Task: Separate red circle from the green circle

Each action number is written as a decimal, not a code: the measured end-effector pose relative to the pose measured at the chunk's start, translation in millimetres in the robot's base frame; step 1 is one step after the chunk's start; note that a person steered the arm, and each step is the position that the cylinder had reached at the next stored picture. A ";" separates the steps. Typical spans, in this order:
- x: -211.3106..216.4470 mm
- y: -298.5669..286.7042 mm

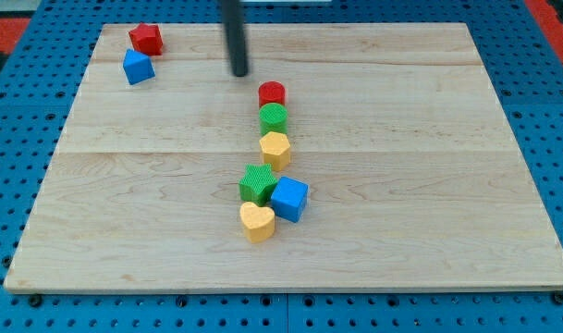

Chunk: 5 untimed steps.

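Note:
The red circle [272, 93] sits near the board's middle top, touching the green circle [274, 117] just below it. A yellow block [275, 148] touches the green circle from below, so the three form a short column. My tip [240, 73] is up and to the left of the red circle, a small gap away, not touching any block.
A green star [257, 183], a blue cube [289, 199] and a yellow heart [257, 222] cluster below the column. A red block [146, 39] and a blue block [138, 67] sit at the top left. The wooden board [429, 185] lies on a blue pegboard.

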<state>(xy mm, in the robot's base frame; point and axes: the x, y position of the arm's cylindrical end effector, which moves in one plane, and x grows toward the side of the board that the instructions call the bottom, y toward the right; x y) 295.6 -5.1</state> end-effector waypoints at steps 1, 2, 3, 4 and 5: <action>21.1 67.4; 65.8 29.7; 53.5 -49.7; 44.0 -128.6; 43.6 -169.4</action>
<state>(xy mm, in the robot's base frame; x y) 339.2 -174.4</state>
